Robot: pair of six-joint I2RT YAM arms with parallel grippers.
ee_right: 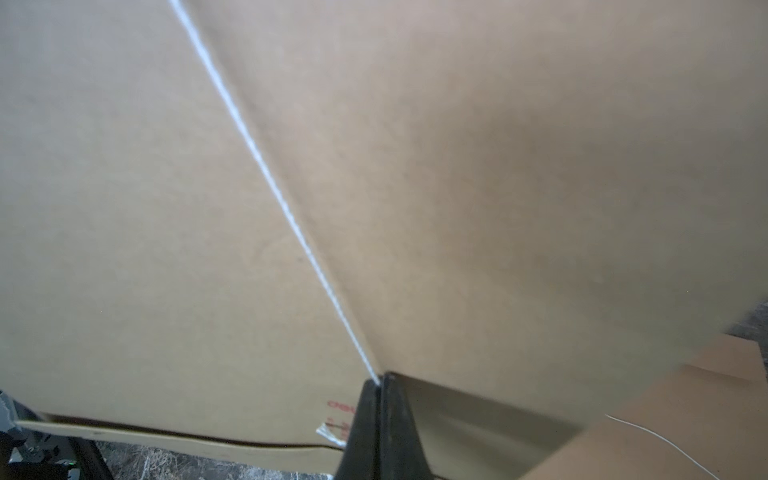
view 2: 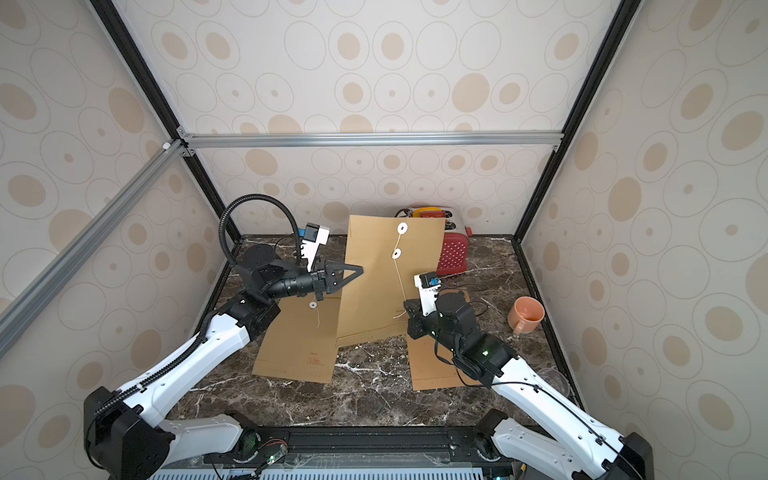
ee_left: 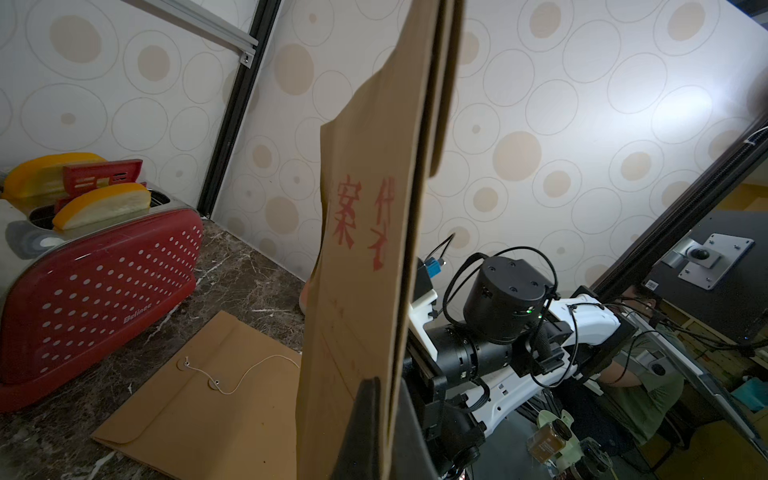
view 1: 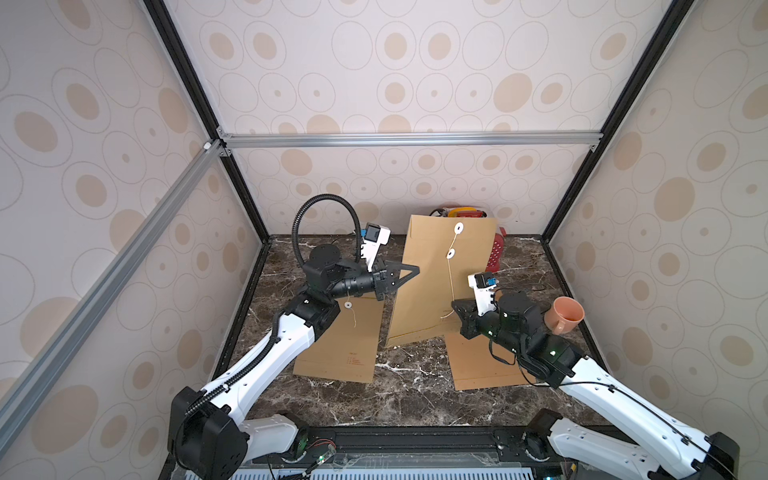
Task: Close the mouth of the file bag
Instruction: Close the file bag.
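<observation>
At centre-back of the marble table (view 1: 415, 399): one kraft file bag (view 1: 432, 291), string-and-button type, standing nearly upright, button face toward the camera in both top views. Its bottom edge is clear of the table.

- Left gripper (view 1: 411, 271): clamped on the bag's side edge, paper sandwiched between the fingers (ee_left: 365, 419) in the left wrist view. Judged purpose: to hold the bag vertical and steady so that the closure side stays reachable for the other arm.
- Right gripper (ee_right: 380, 386): pinched tight on the string (ee_right: 282, 208), low against the bag face. The string runs taut from there up to the lower button (view 1: 451, 253) and on to the upper button (view 1: 458, 227). Judged purpose: tension keeps the cord controllable for winding round the buttons.
- Status, as a judgement: flap appears folded down; cord linked between buttons but winding probably unfinished, so the mouth is not yet secured.
- Risk: a hard pull could tear the cord free or drag the bag out of the left grip.

Also present: two spare envelopes lying flat, one under the left arm (view 1: 345, 353), one under the right arm (view 1: 478, 370); red toaster (ee_left: 104, 282) behind; orange mug (view 1: 565, 318) on the right, apart.
</observation>
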